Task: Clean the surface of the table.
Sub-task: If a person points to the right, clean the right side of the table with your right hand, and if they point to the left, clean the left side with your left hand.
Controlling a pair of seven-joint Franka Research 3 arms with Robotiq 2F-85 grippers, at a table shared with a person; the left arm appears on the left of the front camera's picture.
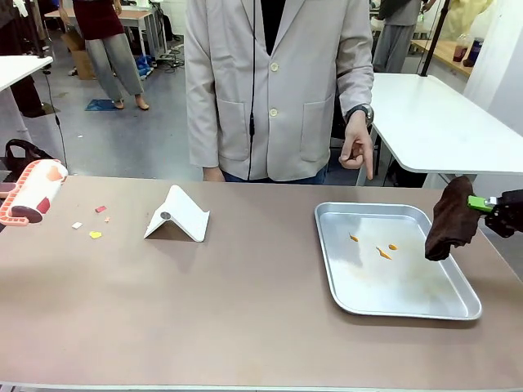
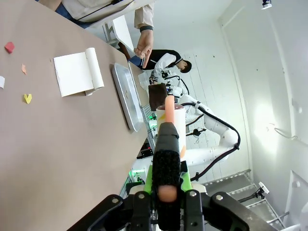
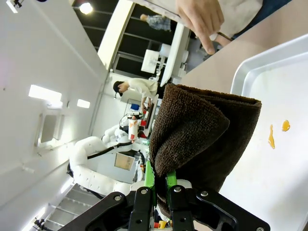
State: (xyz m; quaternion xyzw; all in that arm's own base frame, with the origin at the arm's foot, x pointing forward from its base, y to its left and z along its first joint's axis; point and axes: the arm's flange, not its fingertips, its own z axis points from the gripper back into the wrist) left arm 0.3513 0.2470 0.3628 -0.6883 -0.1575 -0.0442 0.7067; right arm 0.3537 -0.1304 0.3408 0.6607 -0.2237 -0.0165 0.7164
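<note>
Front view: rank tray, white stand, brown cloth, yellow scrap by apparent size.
Largest: tray
Next: white stand and brown cloth, about alike, so not ranked
Smallest: yellow scrap

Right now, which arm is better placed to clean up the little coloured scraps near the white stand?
Left. The left gripper holds the lint roller at the left edge of the table, close to the scraps. The right gripper holds a brown cloth by the tray's right rim, across the table.
</note>
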